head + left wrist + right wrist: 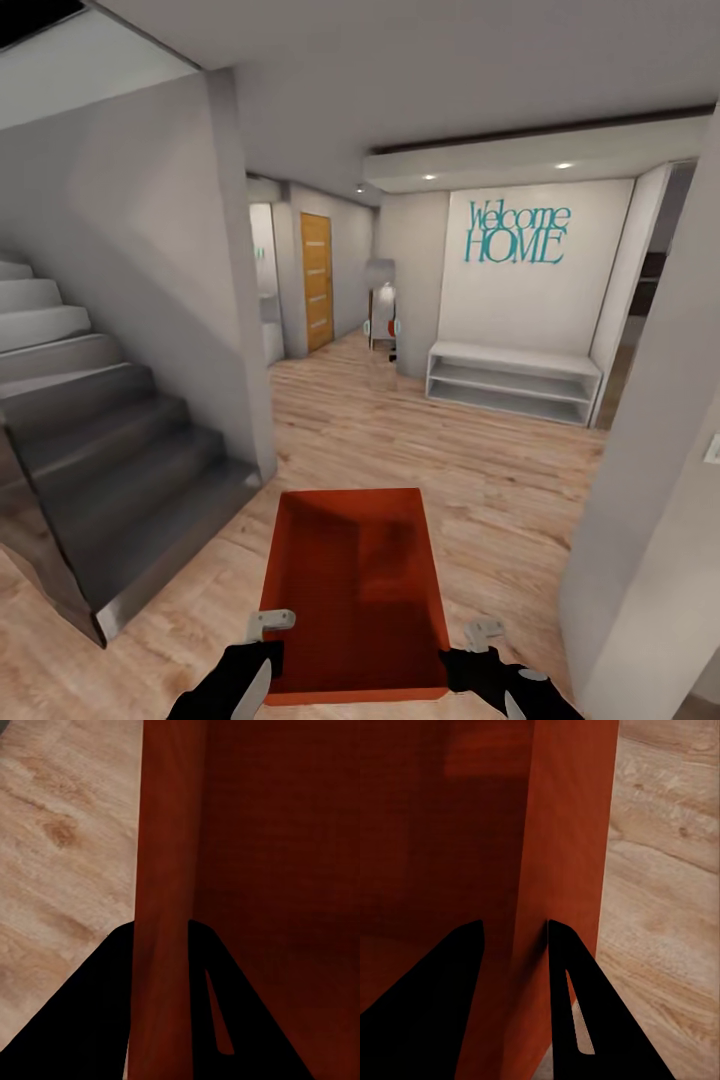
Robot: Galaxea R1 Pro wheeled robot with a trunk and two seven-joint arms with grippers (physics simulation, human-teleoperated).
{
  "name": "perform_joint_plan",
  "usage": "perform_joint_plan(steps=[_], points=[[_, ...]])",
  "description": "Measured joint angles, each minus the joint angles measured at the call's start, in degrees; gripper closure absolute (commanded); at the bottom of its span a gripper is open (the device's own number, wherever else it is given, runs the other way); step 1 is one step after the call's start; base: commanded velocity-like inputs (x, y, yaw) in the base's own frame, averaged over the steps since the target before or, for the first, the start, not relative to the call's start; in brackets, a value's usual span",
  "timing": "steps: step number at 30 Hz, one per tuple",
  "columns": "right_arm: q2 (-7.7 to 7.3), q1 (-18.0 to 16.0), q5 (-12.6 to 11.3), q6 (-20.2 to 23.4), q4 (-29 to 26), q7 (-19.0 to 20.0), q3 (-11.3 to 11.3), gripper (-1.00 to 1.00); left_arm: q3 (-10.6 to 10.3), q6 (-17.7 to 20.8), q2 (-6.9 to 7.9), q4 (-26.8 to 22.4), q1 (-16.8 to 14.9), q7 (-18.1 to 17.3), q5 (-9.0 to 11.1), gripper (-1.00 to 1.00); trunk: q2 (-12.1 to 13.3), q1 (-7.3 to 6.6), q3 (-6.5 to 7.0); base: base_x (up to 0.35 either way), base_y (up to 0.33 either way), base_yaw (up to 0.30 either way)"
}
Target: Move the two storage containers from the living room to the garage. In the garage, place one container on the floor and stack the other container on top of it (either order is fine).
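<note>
**Bin carried through the hallway, one wall in each end effector**

A hallway of light wood plank flooring (pixel 420 440) opens ahead: a grey staircase (pixel 90 440) on the left, a white wall with teal "Welcome HOME" lettering (pixel 517 232) above a low white shelf unit (pixel 512 382), and an orange-brown slatted door (pixel 316 280) at the far end of the corridor.

The orange-red rectangular open-topped storage container (pixel 355 585) hangs low and centred in front of the robot, held off the planks between both arms. Its long axis runs straight away from the robot, with the near short end between the wrists. The left end effector (pixel 268 640) is clamped over the left long wall, and the right end effector (pixel 480 645) over the right long wall — each wrist view shows one dark finger inside and one outside the thin wall. Both arms are equally near, and the grip looks symmetric.

The bin appears empty, plain and thin-walled, its inside shadowed to a darker red. The second container and the garage are yet to come — by my reading this is mid-transit, so steady level carrying matters most.
</note>
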Motion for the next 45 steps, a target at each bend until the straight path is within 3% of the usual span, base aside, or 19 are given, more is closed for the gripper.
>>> perform_joint_plan(steps=[45], points=[[-0.03, 0.0, 0.48, 0.0, 0.01, -0.22, 0.45, 1.0, 0.87, -1.92, -0.04, 1.78, -0.02, -0.59, 0.09, 1.0, 0.0, 0.0, 0.01, 0.332, 0.0, 0.0]])
